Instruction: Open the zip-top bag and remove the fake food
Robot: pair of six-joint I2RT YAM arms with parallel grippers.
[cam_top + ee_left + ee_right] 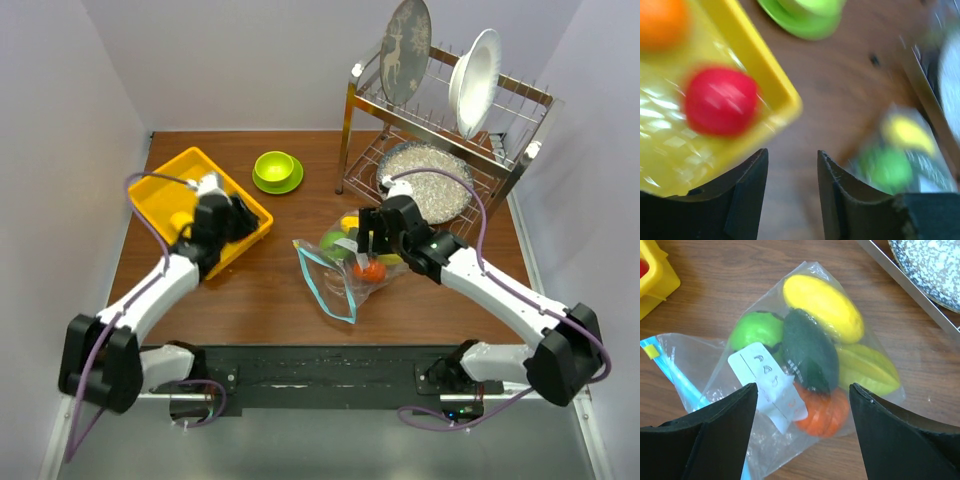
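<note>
Clear, crinkly plastic on the zip-top bag (695, 355), wrinkles catching the light, with a smooth teal plastic zip strip (682, 382) and a white, paper-looking label (767, 385) on it. Through the film the fake food (822, 307) shows as glossy moulded plastic, though the dark green piece (807, 352) looks duller, almost matt. Underneath there's a brown wood-grain table (740, 275) with a soft sheen, the yellow tray (777, 87) is shiny smooth plastic, and at the back a bright metal wire rack (349, 125) holds a speckled, glazed-looking dish (935, 265).
</note>
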